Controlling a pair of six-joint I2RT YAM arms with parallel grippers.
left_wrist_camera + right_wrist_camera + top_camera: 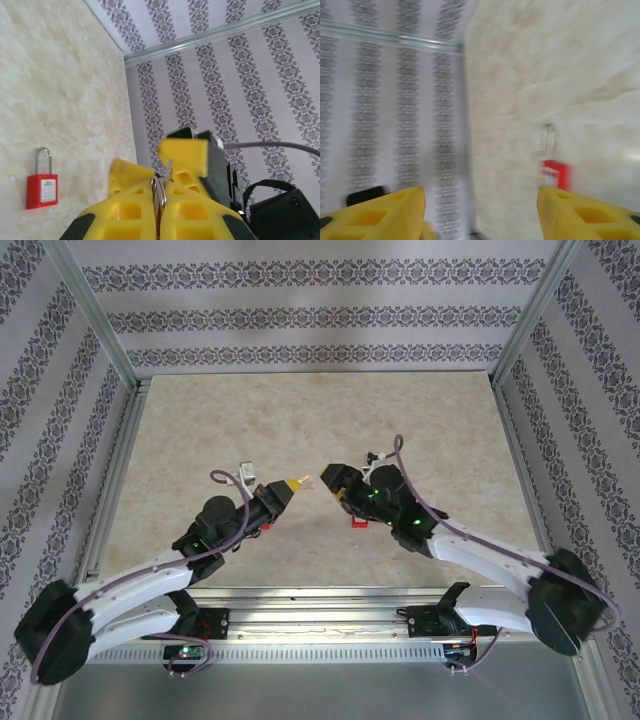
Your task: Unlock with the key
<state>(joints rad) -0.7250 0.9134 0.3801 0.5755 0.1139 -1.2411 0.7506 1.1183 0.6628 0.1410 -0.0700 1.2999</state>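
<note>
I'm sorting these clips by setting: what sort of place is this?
Probably a lab robot test cell, not a real room: silver aluminium frame posts, stripe-patterned wallpaper panels standing in as walls, and a beige marble-look tabletop boxed in between them.

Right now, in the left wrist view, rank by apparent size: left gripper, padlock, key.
1. Left gripper: largest, nearest the camera.
2. Padlock.
3. Key: smallest, though partly hidden between the fingers.
</note>
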